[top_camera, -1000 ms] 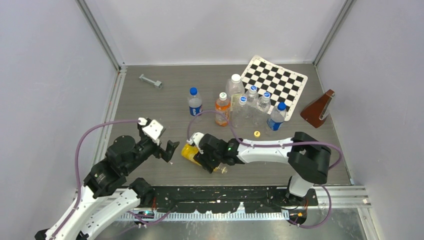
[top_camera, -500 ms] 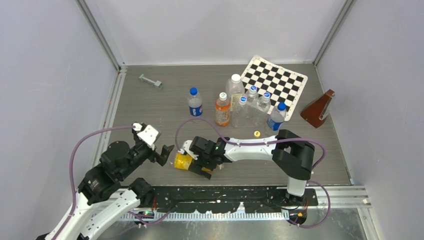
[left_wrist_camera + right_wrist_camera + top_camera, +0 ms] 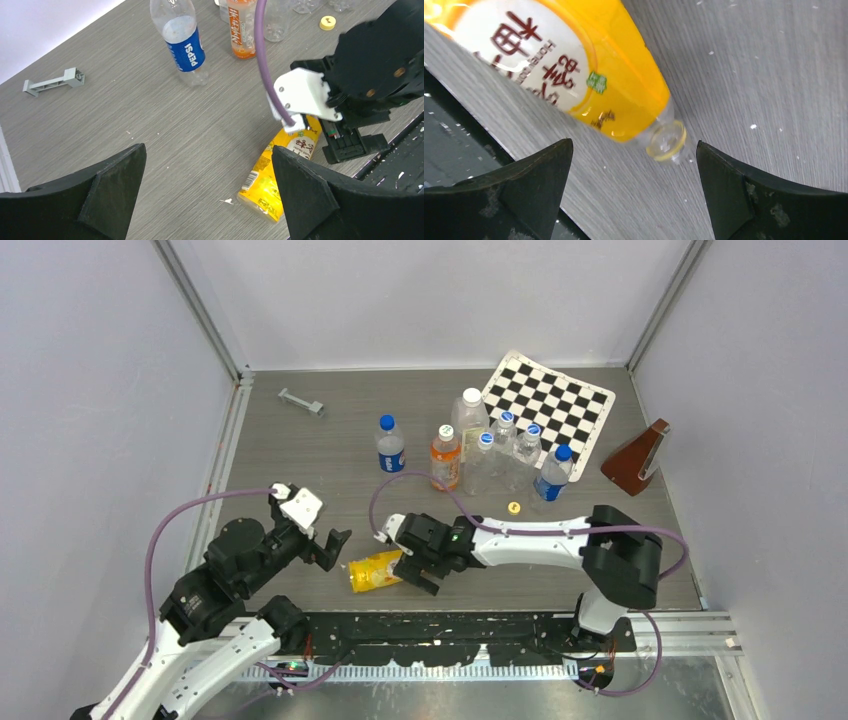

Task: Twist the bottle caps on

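Juice bottle (image 3: 372, 572) lies on its side near the front edge of the table (image 3: 300, 470), uncapped, nothing gripped.
From above, its neck is hidden under the right gripper (image 3: 408, 564). The left wrist view hides the neck too, and the right wrist view cuts off the base. Only the right wrist view shows the open mouth (image 3: 666, 141), which sits between the right fingers (image 3: 744, 195) but touches neither. The jaws are spread wide and empty. The left gripper (image 3: 335, 548) hovers high above the table, its jaws also wide apart and empty. The yellow cap (image 3: 514, 507) lies loose on the table, well apart from the bottle, behind the right arm. The Pepsi bottle (image 3: 389, 448) stands upright further back with a blue cap (image 3: 387, 423) on top. Can't tell if that cap is screwed tight.
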You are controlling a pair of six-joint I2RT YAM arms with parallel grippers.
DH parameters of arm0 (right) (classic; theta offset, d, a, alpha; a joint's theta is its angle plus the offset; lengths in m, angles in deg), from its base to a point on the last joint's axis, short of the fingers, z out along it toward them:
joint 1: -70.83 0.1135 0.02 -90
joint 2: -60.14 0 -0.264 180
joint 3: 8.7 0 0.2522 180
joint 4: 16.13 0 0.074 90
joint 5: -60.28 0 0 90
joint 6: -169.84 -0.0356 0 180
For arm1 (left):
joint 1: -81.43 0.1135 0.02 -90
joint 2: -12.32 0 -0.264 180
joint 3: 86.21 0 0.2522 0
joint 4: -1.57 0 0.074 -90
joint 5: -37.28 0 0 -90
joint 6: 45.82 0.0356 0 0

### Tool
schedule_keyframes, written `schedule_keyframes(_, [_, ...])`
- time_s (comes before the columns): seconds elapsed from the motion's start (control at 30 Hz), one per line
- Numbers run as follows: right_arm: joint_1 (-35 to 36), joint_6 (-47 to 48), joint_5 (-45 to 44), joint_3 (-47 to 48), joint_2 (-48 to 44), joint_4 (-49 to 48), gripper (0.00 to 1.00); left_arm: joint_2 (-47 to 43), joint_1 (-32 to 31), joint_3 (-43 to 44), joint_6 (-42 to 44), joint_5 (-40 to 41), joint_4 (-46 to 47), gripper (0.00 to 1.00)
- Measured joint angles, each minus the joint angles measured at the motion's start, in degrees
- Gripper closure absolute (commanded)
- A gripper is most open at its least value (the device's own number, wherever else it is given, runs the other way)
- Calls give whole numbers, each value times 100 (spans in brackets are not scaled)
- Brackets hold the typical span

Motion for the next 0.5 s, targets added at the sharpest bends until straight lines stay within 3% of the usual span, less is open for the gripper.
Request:
schedule_keyframes(0.2, [0, -754, -420, -216, -1143, -35, 1, 122, 0, -118, -24, -122, 144, 0])
schedule_keyframes(0.37, [-90, -1578, -1425, -638, -2138, -142, 6, 304, 0, -374, -92, -258, 367, 0])
schedule_keyframes(0.5, [-514, -2439, -2450, -1106, -2262, -164, 12, 378, 0, -590, -210, -345, 608, 0])
